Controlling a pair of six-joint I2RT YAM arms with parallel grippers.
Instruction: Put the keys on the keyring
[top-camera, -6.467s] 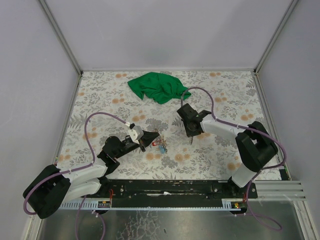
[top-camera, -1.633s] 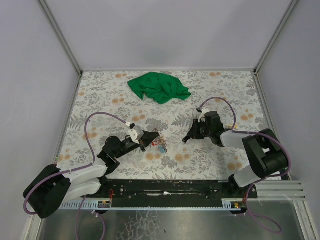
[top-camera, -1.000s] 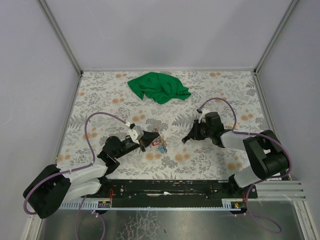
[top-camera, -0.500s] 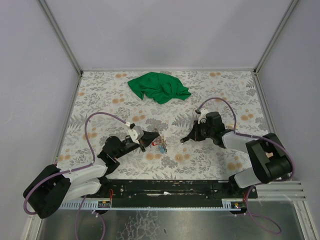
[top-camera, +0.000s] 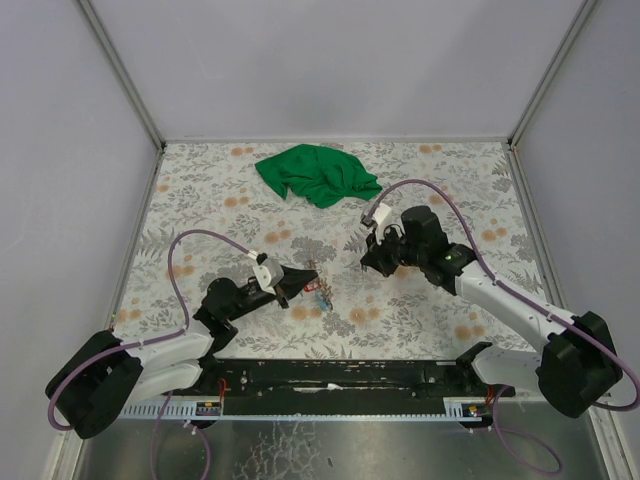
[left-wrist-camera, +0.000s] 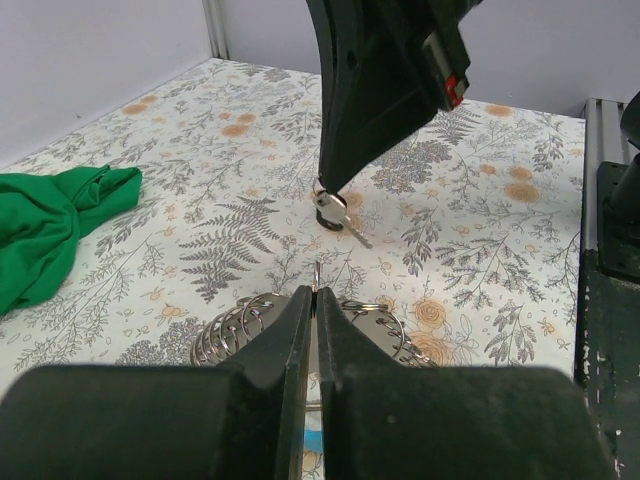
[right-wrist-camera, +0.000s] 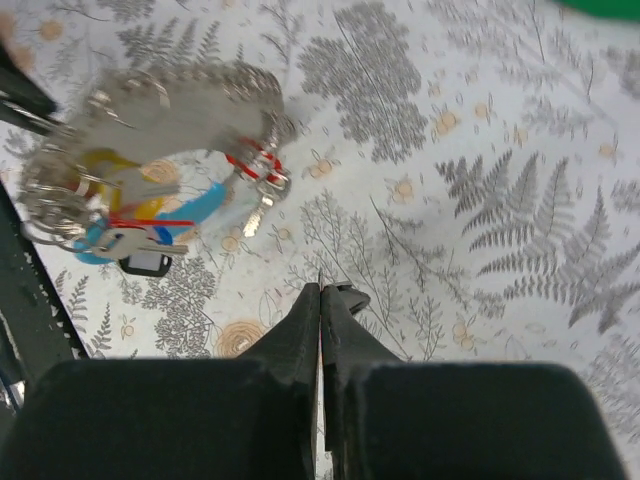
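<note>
Shiny coiled metal keyring (right-wrist-camera: 190, 85), bright metal key (left-wrist-camera: 330, 208), soft matt green cloth (top-camera: 318, 175), matt floral-printed table cover (top-camera: 450, 190).

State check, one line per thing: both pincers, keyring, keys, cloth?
left pincer: shut on the keyring
right pincer: shut on the silver key
keyring: gripped by left pincer, low over the table
silver key: pinched at right pincer's tip, off the keyring
tagged keys: bunched at the keyring
green cloth: crumpled, far side of table

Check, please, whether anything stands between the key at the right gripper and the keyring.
Nothing visible does: only patterned table lies between the key under the right gripper and the keyring at the left gripper.
</note>
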